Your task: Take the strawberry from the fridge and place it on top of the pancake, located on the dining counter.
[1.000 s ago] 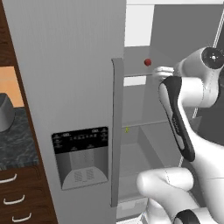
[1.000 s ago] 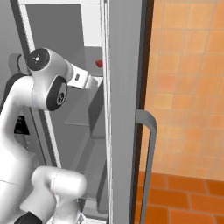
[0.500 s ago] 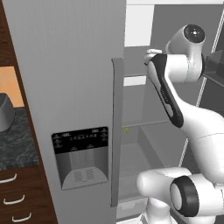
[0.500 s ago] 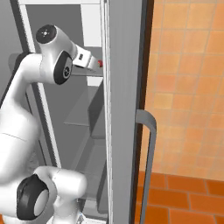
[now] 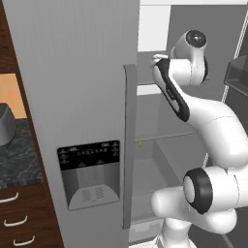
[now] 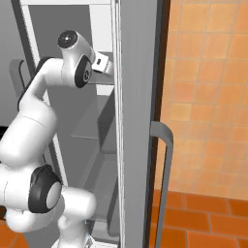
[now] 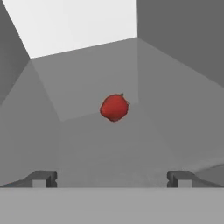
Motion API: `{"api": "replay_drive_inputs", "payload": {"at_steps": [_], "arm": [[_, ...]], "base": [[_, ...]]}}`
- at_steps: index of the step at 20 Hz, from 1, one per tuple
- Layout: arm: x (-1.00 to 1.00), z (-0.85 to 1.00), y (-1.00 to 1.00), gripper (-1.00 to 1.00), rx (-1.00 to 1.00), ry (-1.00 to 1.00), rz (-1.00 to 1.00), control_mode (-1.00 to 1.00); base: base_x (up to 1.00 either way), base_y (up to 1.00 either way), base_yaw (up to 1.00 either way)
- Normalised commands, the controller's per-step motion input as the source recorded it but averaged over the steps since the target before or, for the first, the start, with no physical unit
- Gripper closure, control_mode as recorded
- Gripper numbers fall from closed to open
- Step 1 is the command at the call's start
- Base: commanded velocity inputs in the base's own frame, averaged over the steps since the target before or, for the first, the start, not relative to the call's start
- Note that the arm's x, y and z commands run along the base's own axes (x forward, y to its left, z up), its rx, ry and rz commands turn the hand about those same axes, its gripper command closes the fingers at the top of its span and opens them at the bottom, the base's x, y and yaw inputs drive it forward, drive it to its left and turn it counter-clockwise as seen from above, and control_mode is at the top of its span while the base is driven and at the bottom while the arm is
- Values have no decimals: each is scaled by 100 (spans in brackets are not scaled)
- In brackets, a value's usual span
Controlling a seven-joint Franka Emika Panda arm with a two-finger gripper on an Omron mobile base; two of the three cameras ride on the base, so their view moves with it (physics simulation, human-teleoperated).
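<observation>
The strawberry [image 7: 114, 107] lies on a grey shelf [image 7: 109, 144] inside the fridge [image 5: 72, 72], a small red berry resting on its own near the back of the compartment, where the shelf meets the rear wall. In the hand view it sits ahead of the claw [image 7: 112, 178], roughly centred between the two dark fingertips [image 7: 43, 178] and clearly apart from them; the claw is spread wide and holds nothing. From the left base view the white arm [image 5: 203, 126] reaches up and into the open right half of the fridge at upper-shelf height, past the long grey vertical handle [image 5: 129, 145] of the shut left door, which carries the black dispenser panel [image 5: 89, 172]. From the right base view the open right door [image 6: 138, 121] stands edge-on just beside the arm, with an orange tiled wall [image 6: 208, 97] beyond it.
</observation>
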Motion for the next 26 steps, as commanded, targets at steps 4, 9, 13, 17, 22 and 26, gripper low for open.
{"api": "replay_drive_inputs", "payload": {"at_steps": [4, 9, 13, 17, 22, 26], "arm": [[65, -7, -31, -100, 0, 0, 0, -100], [60, -11, -7, -100, 0, 0, 0, -100], [57, -16, 0, -100, 0, 2, 0, -100], [51, -17, 0, -100, 0, 1, 0, -100], [0, -9, 0, -100, 0, 0, 0, -100], [0, -22, 3, 100, 0, 0, 0, -100]], "base": [[0, 0, 0], [0, 0, 0], [0, 0, 0], [0, 0, 0], [0, 0, 0], [0, 0, 0]]}}
